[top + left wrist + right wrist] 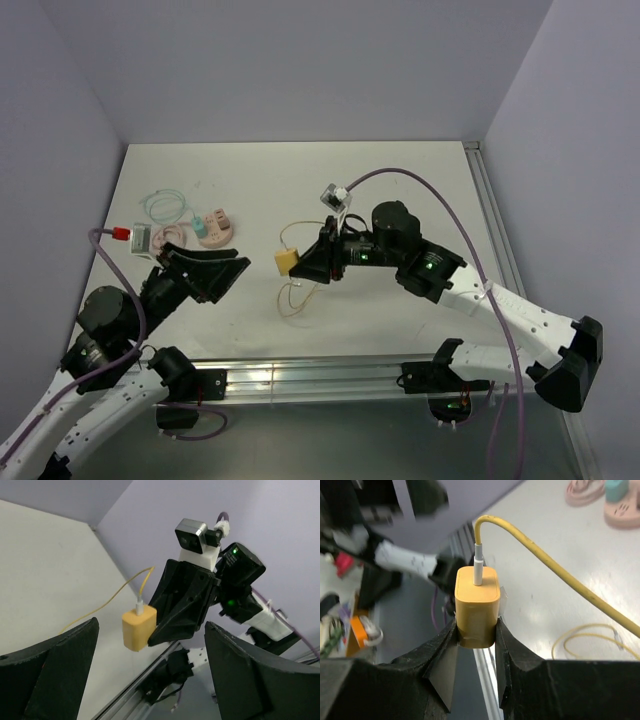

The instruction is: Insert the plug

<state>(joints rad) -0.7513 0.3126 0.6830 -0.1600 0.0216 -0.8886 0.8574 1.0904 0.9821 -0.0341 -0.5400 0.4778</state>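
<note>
Right jaws: clamping the flat sides of the charger [476, 605], holding it above the bench [400, 180].
Left jaws: standing wide apart, gripping nothing.
Plug [478, 571]: sitting in the charger's top, cable [560, 575] trailing.
Handling: seeming light, rigid, smooth; cable limp; flat sides are looking safest.

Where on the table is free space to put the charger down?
Free: the far table strip along the back wall, and the near strip between the yellow cable loop and the rail. Crowded: the left, with green cable, pink sockets, left gripper.
</note>
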